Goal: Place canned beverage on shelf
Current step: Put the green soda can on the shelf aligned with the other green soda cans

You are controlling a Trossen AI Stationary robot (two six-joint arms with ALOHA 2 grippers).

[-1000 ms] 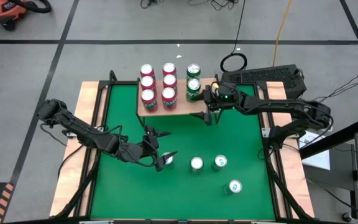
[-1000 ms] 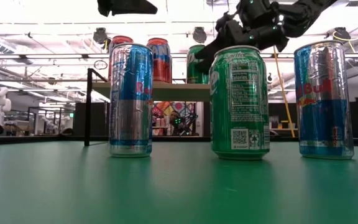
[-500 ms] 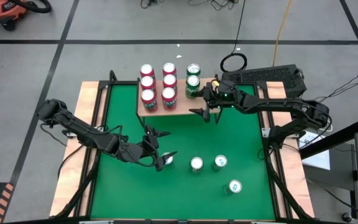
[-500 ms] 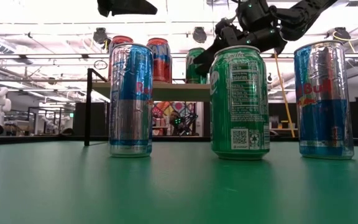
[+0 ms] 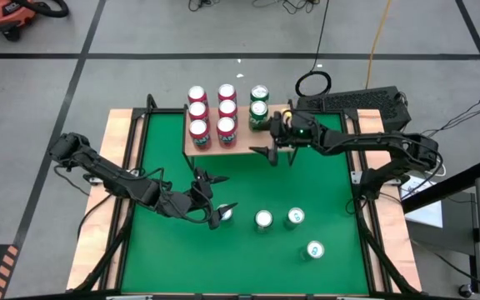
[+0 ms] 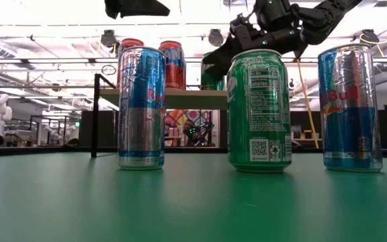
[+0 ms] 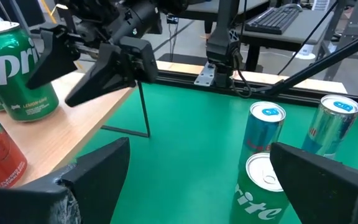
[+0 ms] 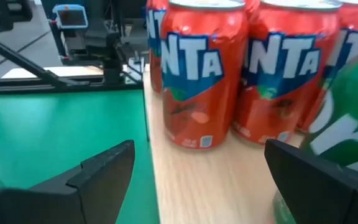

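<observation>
You have three cans standing in plain sight on the green table (image 5: 307, 192) nearest you: one blue-and-silver can (image 5: 315, 249) closest to the front edge, then a green can (image 5: 295, 217) and a second blue-and-silver can (image 5: 263, 219) side by side. A fourth can (image 5: 225, 214) is mostly hidden, standing below the spread fingers of the left gripper (image 5: 216, 200), which is wide open above it and not closed on it; its label cannot be read from above. Farther back, your right gripper (image 5: 275, 153) hangs with fingers apart and nothing in them, just off the front right corner of the shelf (image 5: 261, 142). The shelf stands at the table's far edge and carries eight cans: six red cans (image 5: 212, 112) in two rows of three, and two green cans (image 5: 259, 107) at the right end. From table height the near cans block most of the shelf, so only the tops of a few cans there show.
</observation>
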